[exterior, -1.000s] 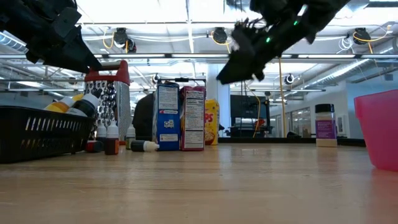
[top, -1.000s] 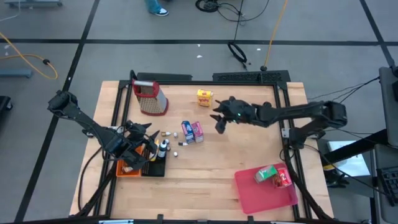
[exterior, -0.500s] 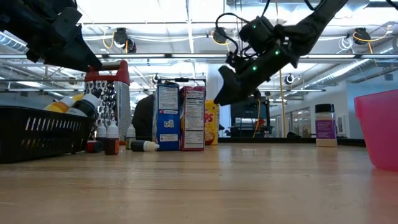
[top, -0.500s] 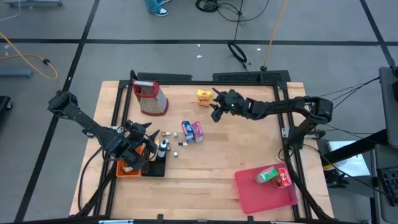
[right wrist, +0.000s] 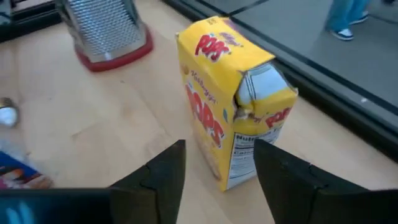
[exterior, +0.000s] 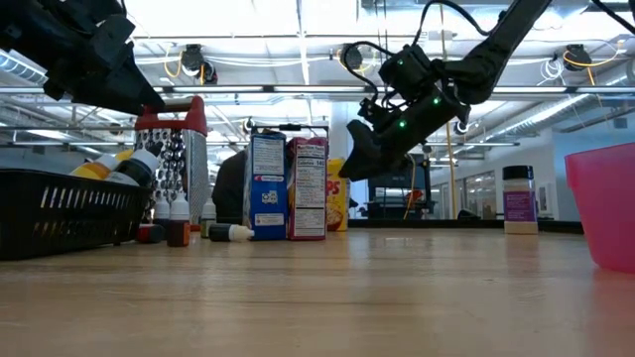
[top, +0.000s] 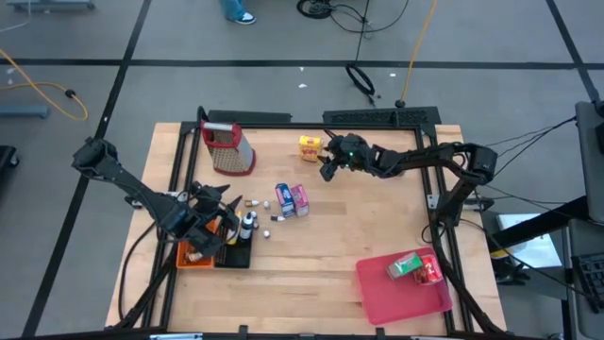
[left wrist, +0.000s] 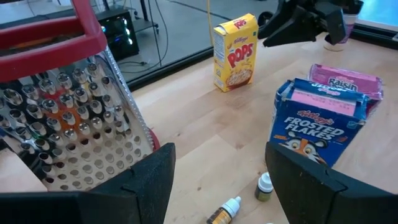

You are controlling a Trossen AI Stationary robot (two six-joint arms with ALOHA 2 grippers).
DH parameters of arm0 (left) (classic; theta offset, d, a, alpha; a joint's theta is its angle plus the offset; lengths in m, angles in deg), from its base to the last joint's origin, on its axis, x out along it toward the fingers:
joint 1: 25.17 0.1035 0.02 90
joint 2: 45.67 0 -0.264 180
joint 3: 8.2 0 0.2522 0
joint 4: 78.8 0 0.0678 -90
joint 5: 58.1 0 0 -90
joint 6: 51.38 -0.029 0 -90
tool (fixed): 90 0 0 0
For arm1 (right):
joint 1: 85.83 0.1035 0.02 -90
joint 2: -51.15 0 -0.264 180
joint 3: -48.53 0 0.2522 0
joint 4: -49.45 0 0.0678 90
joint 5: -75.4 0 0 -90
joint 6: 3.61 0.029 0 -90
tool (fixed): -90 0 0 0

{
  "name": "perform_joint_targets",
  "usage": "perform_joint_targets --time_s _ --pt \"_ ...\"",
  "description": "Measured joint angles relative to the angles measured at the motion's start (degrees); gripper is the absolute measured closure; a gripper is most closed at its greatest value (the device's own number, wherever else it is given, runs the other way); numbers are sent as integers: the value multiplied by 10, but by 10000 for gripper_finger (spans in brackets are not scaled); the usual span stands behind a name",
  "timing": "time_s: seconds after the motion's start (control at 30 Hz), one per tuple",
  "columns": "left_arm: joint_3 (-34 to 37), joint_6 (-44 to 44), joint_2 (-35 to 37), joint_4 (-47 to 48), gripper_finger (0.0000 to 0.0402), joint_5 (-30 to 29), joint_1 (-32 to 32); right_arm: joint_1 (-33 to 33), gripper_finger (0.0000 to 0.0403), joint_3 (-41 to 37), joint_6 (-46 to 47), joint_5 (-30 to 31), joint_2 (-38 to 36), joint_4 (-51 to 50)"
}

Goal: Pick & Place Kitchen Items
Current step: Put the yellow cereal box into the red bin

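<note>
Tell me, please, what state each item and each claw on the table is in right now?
Yellow Pops carton: upright, top flap torn open, untouched.
Blue Frosted Flakes carton: upright.
Pink Raisin carton: upright beside it.
Grater: standing.
Pink tray: holds cartons.
Right claw: open, approaching Pops.
Left claw: open, over basket.

Right gripper point(top: 327, 166) reaches toward ten o'clock, fingers apart; left gripper point(top: 209, 225) hangs open at eight o'clock.
</note>
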Motion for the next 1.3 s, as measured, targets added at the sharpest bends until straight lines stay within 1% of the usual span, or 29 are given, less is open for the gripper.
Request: perform_joint_targets --time_s 0.13,0.23,0.37,0.47,0.7,0.8,0.93,1.03,1.17,1.3 --pt "0 0 0 0 149 3 7 -1 188 0 -27 6 1 13" --pt "0 0 0 0 149 5 8 -1 174 0 -28 16 0 32" --pt "0 0 0 0 149 5 8 -4 168 0 -44 43 1 3" --pt "0 0 0 0 149 6 8 -12 167 0 -48 40 0 17" --pt "0 -5 0 0 149 16 8 -41 167 0 -81 -45 0 39" --pt "0 -5 0 1 149 16 8 -46 167 0 -109 -61 0 55" --pt "0 -5 0 1 149 16 8 -49 167 0 -135 -63 0 79" --pt "0 -5 0 1 149 16 8 -56 167 1 -137 -63 0 84" --pt "0 -6 0 1 149 16 8 -66 167 1 -137 -104 0 82" --pt "0 -12 0 1 149 16 8 -69 167 2 -137 -118 0 71"
